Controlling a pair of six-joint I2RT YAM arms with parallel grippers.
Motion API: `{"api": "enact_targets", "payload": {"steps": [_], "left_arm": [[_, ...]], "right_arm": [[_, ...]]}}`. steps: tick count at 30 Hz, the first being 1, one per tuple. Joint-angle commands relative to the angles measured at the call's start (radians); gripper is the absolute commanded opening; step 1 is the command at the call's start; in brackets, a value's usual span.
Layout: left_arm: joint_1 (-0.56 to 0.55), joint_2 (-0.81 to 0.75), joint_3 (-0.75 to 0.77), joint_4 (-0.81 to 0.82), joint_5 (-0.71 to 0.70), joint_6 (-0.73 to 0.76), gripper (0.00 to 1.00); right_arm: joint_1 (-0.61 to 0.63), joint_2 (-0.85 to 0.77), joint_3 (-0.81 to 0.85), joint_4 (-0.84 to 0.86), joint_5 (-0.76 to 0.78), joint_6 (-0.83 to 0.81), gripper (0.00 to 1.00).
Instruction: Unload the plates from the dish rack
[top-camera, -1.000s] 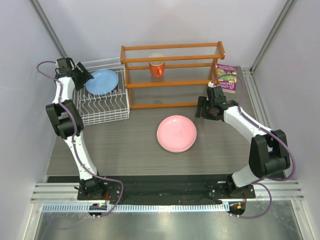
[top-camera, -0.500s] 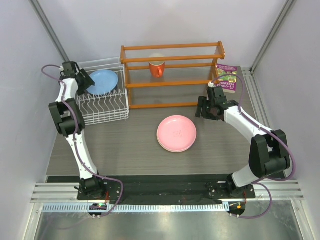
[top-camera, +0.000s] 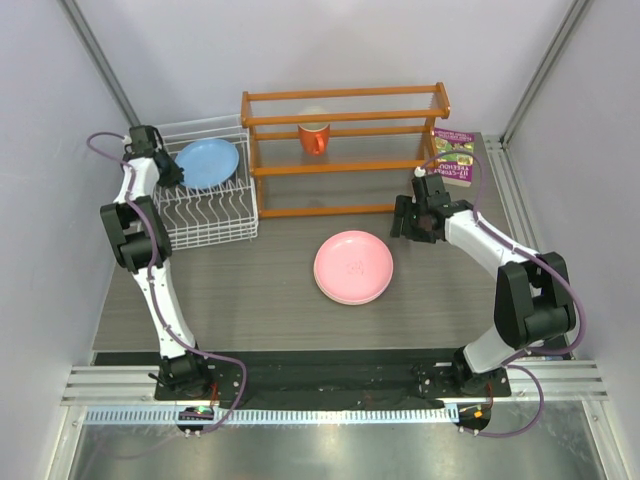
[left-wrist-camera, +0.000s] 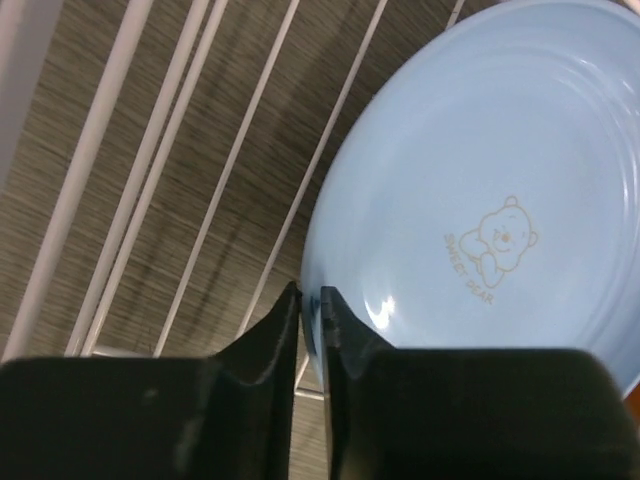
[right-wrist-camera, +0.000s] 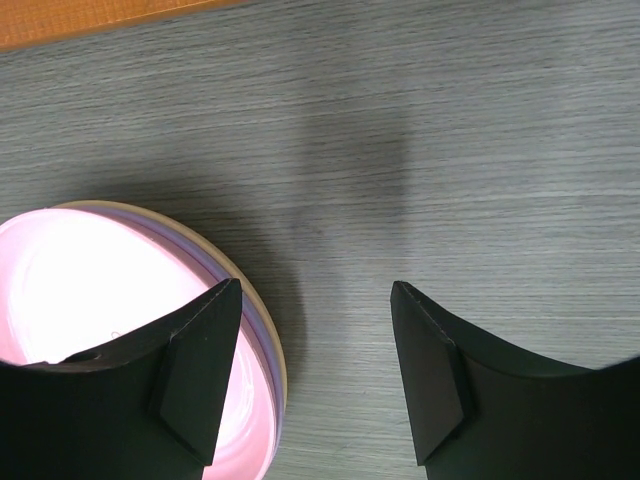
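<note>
A light blue plate (top-camera: 210, 163) lies tilted in the white wire dish rack (top-camera: 205, 222) at the back left. My left gripper (top-camera: 172, 172) is shut on its left rim. In the left wrist view the two jaws pinch the edge of the blue plate (left-wrist-camera: 480, 200), with my left gripper (left-wrist-camera: 310, 300) over the rack wires (left-wrist-camera: 130, 200). A pink plate (top-camera: 352, 266) tops a stack mid-table. Under the pink plate (right-wrist-camera: 90, 300) show a lilac rim (right-wrist-camera: 256, 331) and a yellow-orange rim (right-wrist-camera: 280, 360). My right gripper (top-camera: 405, 222) (right-wrist-camera: 315, 300) hangs open just right of the stack, nothing in it.
An orange wooden shelf frame (top-camera: 345, 150) stands at the back with an orange mug (top-camera: 314, 133) on it. A book (top-camera: 455, 155) lies at the back right. Side walls close in on both sides.
My left gripper has moved down onto the blue plate's rim and shut on it. The plate has shifted slightly right. The right arm has barely moved.
</note>
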Motion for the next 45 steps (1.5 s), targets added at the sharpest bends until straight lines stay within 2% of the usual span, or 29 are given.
{"api": "enact_targets", "payload": {"steps": [1, 3, 17, 30, 36, 42, 45], "left_arm": [[-0.006, -0.034, 0.024, 0.004, -0.021, 0.013, 0.05], [-0.007, -0.039, 0.027, 0.002, -0.026, 0.016, 0.0], [-0.016, -0.189, -0.008, -0.002, -0.06, 0.071, 0.0], [-0.058, -0.404, -0.112, -0.015, -0.239, 0.2, 0.0], [-0.099, -0.576, -0.216, -0.039, -0.287, 0.234, 0.0], [-0.165, -0.8, -0.429, -0.062, -0.288, 0.208, 0.0], [-0.203, -0.91, -0.517, -0.082, -0.291, 0.196, 0.0]], "right_arm": [[-0.005, -0.01, 0.029, 0.014, -0.009, -0.007, 0.67], [-0.004, -0.011, 0.029, 0.012, -0.009, -0.007, 0.67], [-0.005, -0.029, 0.017, 0.014, -0.009, -0.007, 0.67], [-0.005, -0.071, 0.004, 0.014, -0.011, -0.005, 0.67], [-0.004, -0.121, 0.016, 0.012, -0.043, -0.004, 0.66], [-0.004, -0.206, 0.021, 0.038, -0.094, 0.004, 0.66], [-0.001, -0.246, 0.01, 0.097, -0.172, 0.039, 0.67]]}}
